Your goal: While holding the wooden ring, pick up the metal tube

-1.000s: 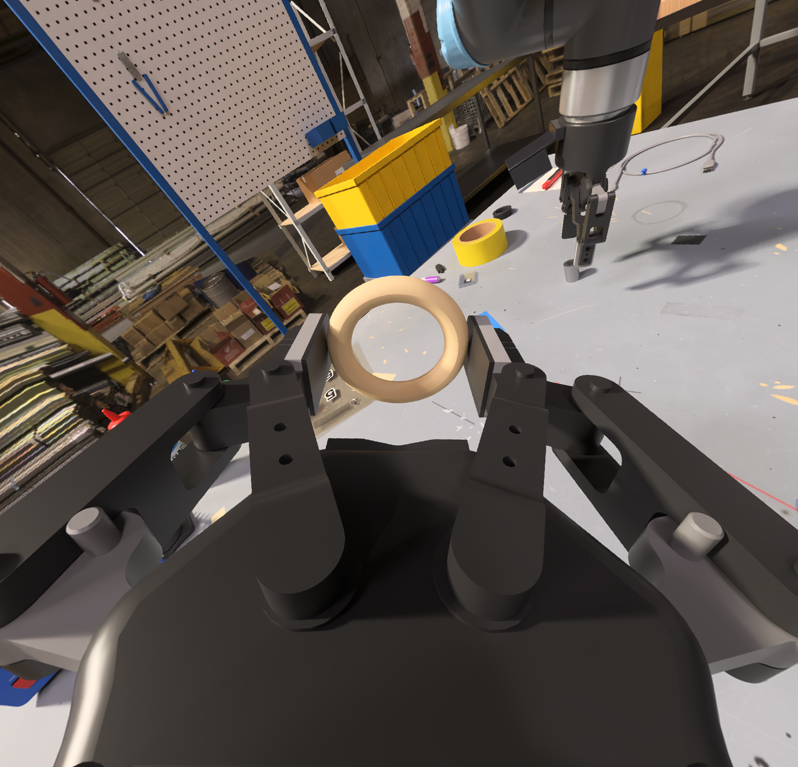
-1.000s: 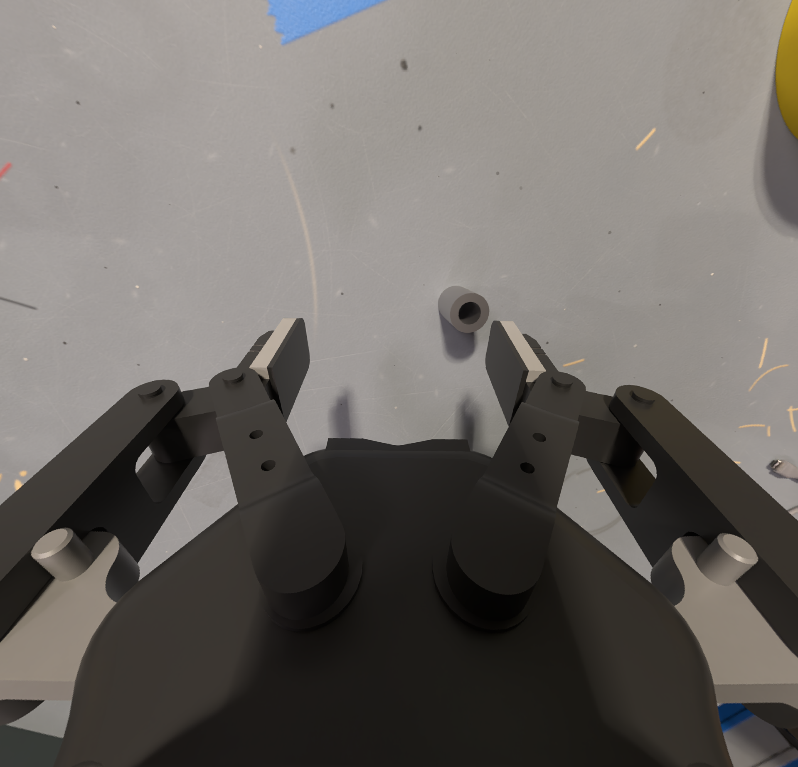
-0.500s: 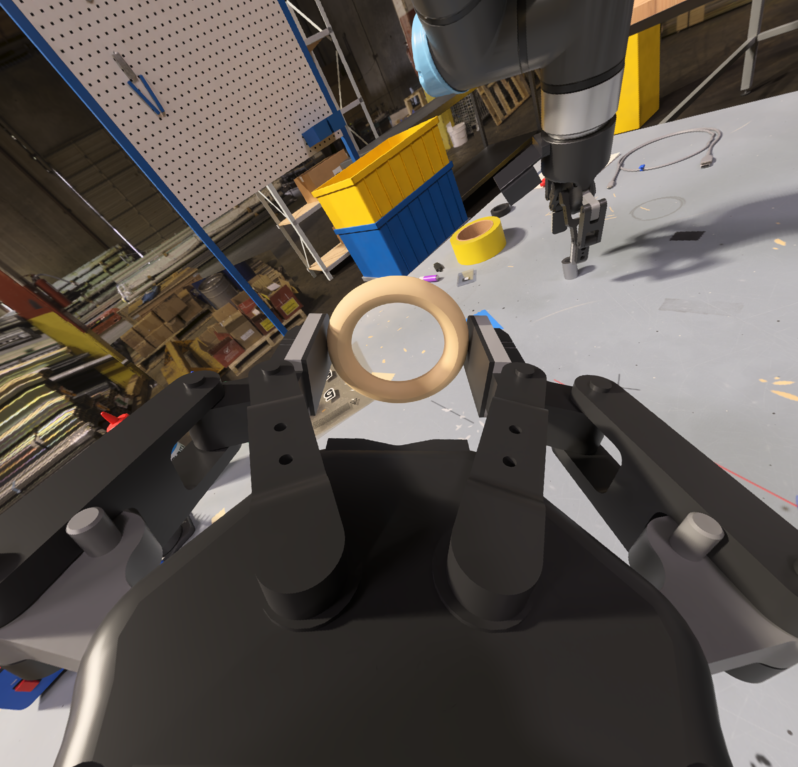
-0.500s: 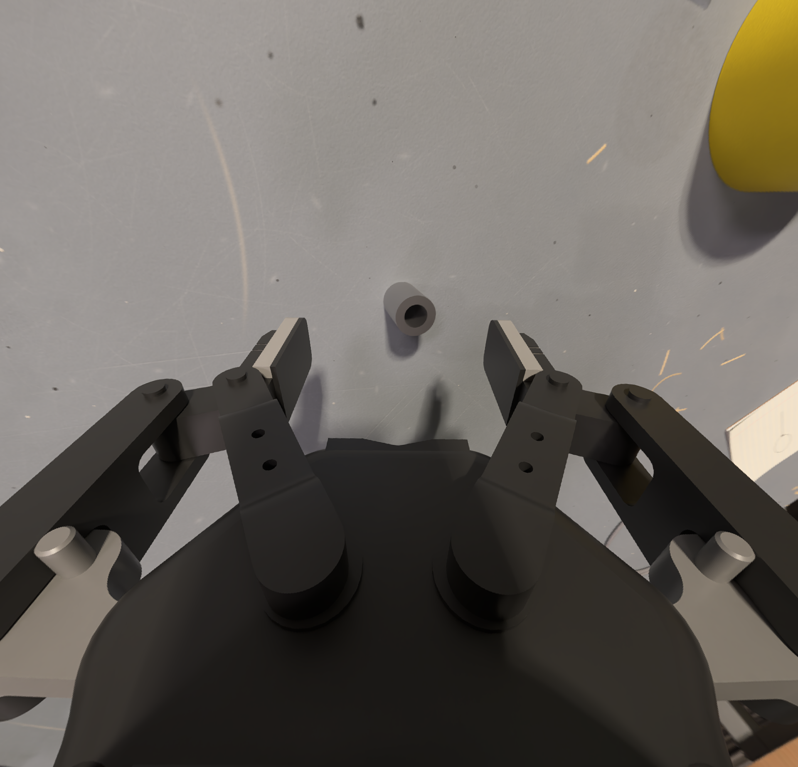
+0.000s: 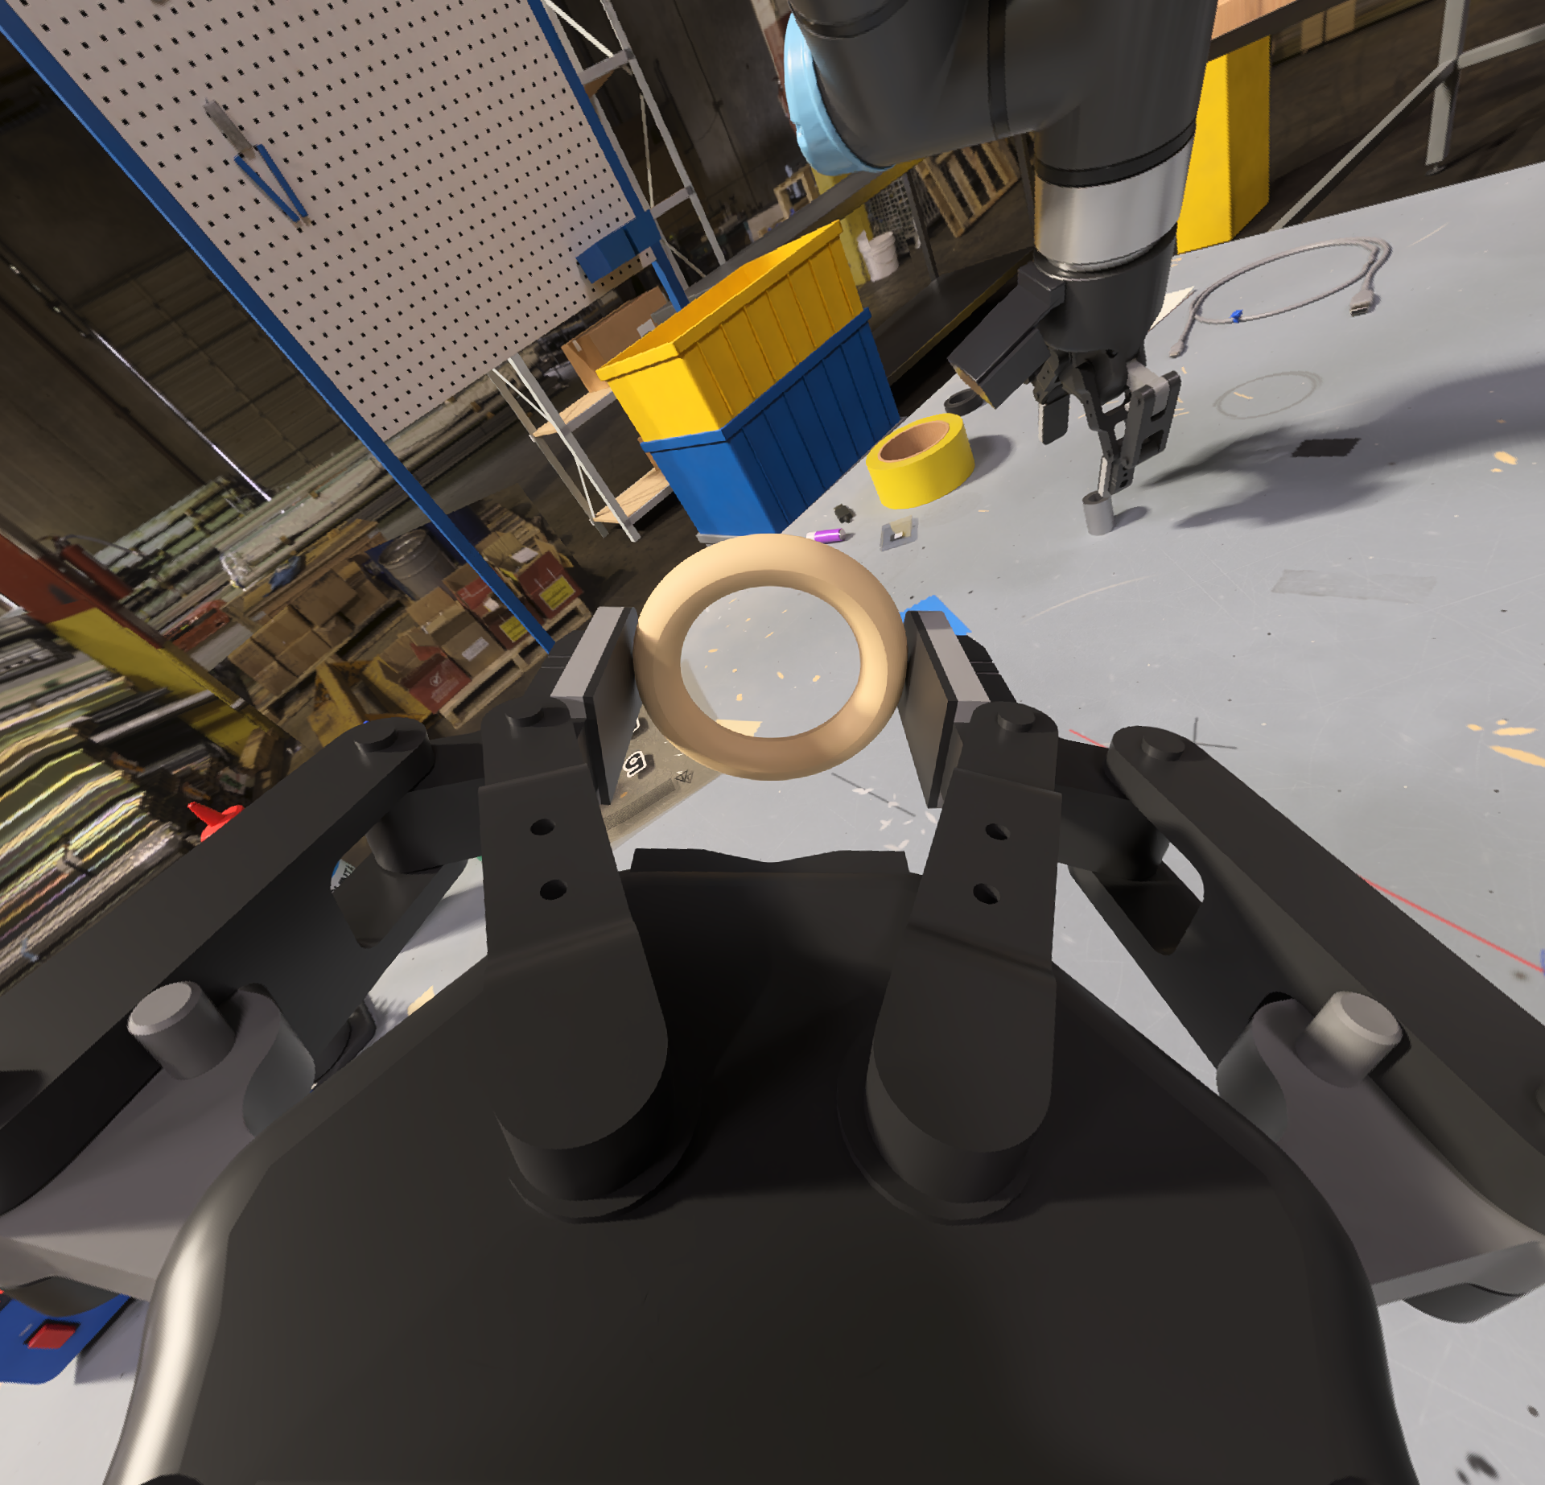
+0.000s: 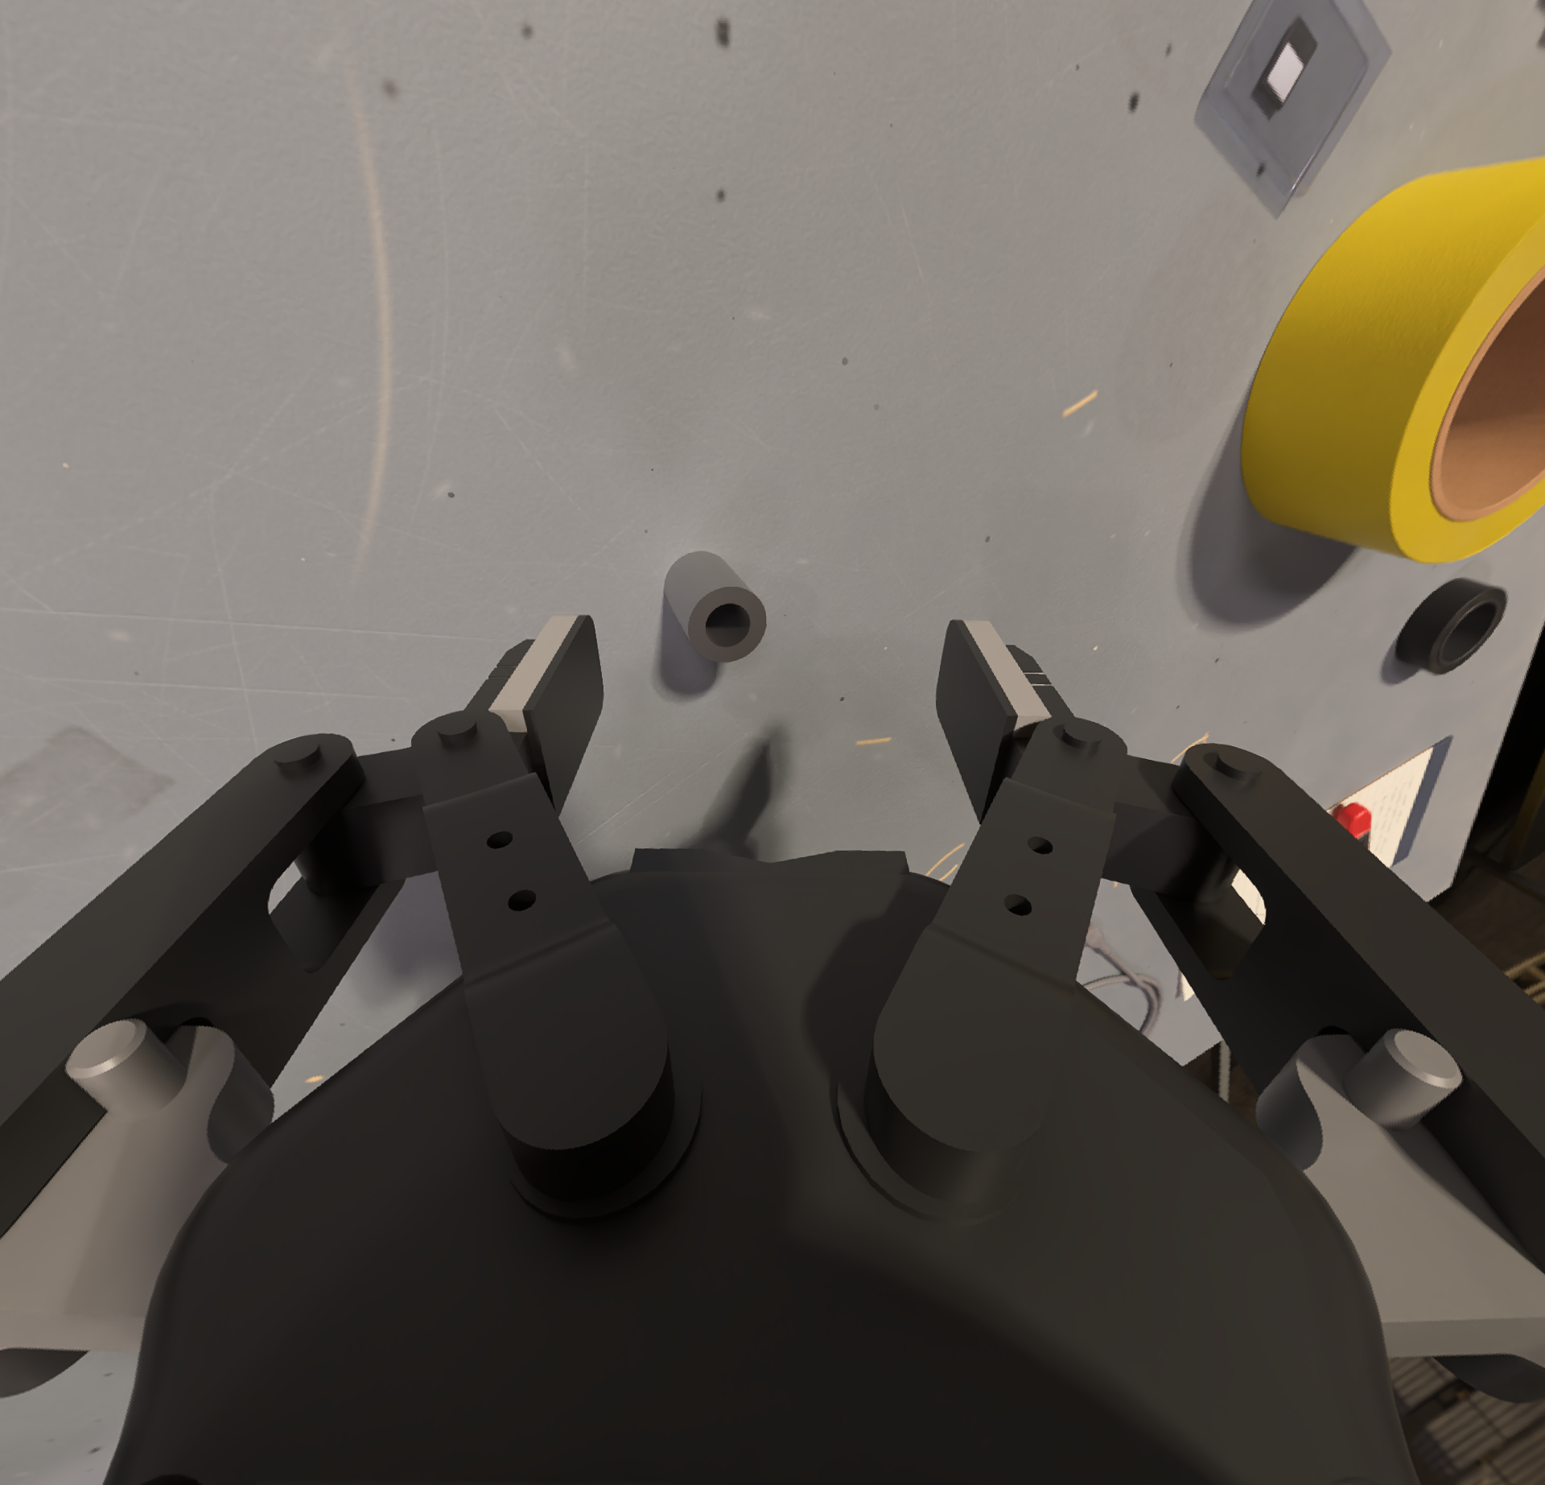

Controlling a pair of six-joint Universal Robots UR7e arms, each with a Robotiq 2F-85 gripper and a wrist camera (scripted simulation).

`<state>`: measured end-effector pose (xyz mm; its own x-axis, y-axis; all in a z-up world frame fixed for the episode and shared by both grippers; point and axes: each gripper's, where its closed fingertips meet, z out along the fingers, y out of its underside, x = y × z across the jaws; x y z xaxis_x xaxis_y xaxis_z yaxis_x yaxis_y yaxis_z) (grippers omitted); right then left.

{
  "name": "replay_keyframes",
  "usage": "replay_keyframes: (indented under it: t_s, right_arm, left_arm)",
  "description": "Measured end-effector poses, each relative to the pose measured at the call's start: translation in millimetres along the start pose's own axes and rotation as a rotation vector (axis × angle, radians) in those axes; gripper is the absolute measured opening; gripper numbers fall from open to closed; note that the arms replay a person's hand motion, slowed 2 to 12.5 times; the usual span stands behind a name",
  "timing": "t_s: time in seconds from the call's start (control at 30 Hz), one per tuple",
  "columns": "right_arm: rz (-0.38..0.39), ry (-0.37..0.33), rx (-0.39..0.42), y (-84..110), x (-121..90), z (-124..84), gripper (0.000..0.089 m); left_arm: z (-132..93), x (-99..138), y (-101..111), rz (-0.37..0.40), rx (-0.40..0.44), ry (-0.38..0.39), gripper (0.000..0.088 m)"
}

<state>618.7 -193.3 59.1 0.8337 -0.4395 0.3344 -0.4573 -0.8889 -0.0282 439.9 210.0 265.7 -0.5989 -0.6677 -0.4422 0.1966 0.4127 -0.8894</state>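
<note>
My left gripper (image 5: 769,659) is shut on the pale wooden ring (image 5: 669,675) and holds it above the grey table (image 5: 1254,692). The short grey metal tube (image 6: 717,613) stands upright on the table (image 6: 585,274). My right gripper (image 6: 769,650) is open and hangs straight over the tube, which sits between the two fingers, a little nearer the left one. In the left wrist view the right gripper (image 5: 1116,487) points down just above the tube (image 5: 1098,513), not touching it.
A yellow tape roll (image 6: 1371,374) lies right of the tube, with a small black ring (image 6: 1450,625) and a grey square plate (image 6: 1292,73) nearby. Yellow and blue bins (image 5: 752,374) stand beyond the table edge. A grey cable (image 5: 1287,282) lies far back.
My right gripper has shifted sideways over the table, so the tube moved from near the right finger to between the fingers, and the tape roll came into view. My left gripper still holds the ring.
</note>
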Motion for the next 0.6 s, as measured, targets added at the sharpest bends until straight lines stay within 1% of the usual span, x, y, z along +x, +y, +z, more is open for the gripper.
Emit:
replay_keyframes:
  t_s: [0.13,0.27,0.6]
  right_arm:
    - [-0.057,-0.004,0.022,-2.5,0.9,-0.9,0.07]
    - [-0.096,-0.018,0.037,-2.9,1.3,-1.7,0.068]
    - [-0.141,-0.057,0.014,3.4,4.2,-0.8,0.0663]
  left_arm:
    - [0.5,0.1,0.8,0.002,-0.002,0.002,0.0548]
    - [1.0,0.0,1.6,0.003,-0.004,0.002,0.0548]
    - [2.5,-1.0,3.7,-0.002,-0.008,0.004,0.0548]
